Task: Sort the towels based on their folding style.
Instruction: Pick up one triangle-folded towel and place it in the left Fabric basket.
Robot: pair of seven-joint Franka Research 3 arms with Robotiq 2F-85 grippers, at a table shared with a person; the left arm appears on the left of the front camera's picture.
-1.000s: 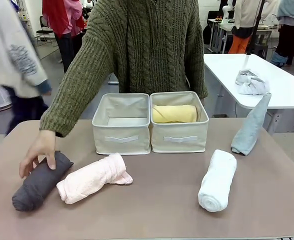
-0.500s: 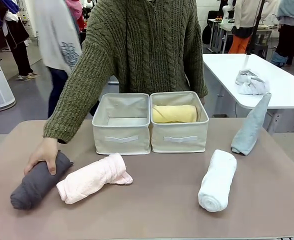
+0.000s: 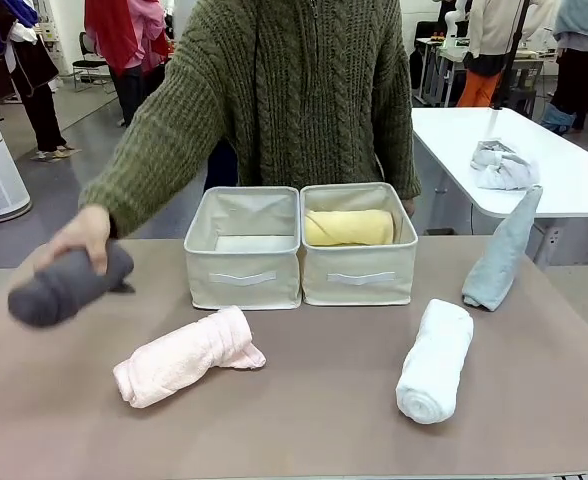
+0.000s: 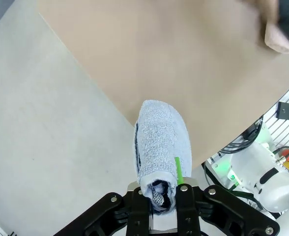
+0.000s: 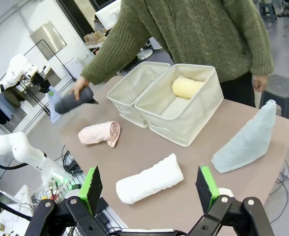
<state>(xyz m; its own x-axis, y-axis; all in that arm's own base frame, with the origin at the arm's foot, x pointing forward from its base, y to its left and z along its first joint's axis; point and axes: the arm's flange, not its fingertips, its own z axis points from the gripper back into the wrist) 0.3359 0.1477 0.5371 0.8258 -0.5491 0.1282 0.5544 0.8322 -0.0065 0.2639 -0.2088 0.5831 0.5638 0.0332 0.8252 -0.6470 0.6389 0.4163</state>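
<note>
Hand [image 3: 74,235] at far left holds the dark grey roll [image 3: 62,287] above the table [image 3: 324,410], with the pink roll [image 3: 184,355] at lower left. Left bin [image 3: 242,290] shows bare floor; right bin [image 3: 359,287] holds the yellow roll [image 3: 349,227]. White roll [image 3: 434,360] and pale grey-blue cone [image 3: 499,255] are further right. Left gripper [image 4: 163,189] clamps the lavender-blue cone [image 4: 161,152]; right gripper [image 5: 148,189] gapes wide.

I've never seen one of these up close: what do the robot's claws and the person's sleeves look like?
The right claw is black, with two angular fingers faced in bright green pads. The left claw is black too, with bolted links. The person's sleeve is chunky olive-green cable knit.
</note>
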